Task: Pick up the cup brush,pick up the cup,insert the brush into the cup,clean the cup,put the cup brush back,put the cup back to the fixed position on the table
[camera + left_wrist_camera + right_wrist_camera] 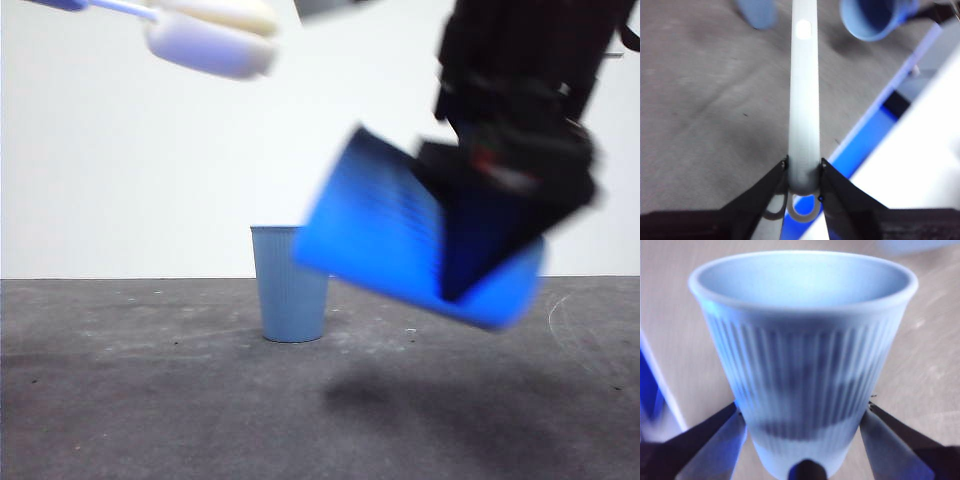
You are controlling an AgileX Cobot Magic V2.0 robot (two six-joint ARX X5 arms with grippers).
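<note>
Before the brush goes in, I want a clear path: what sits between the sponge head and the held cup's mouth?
Nothing. In the front view only blank wall separates the sponge head from the tilted cup.

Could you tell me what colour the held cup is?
Blue, with fine vertical ribs; the cup shows best in the right wrist view.

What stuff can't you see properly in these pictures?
- Brush: front view, its handle is cut off by the top edge.
- Held cup: front view, smeared by motion; the right pincer hides part of its side.
- Sponge end of the brush: left wrist view, out of frame beyond the handle in the left pincer.
- Other cup: right wrist view shows only a blurred sliver at the top edge.
</note>
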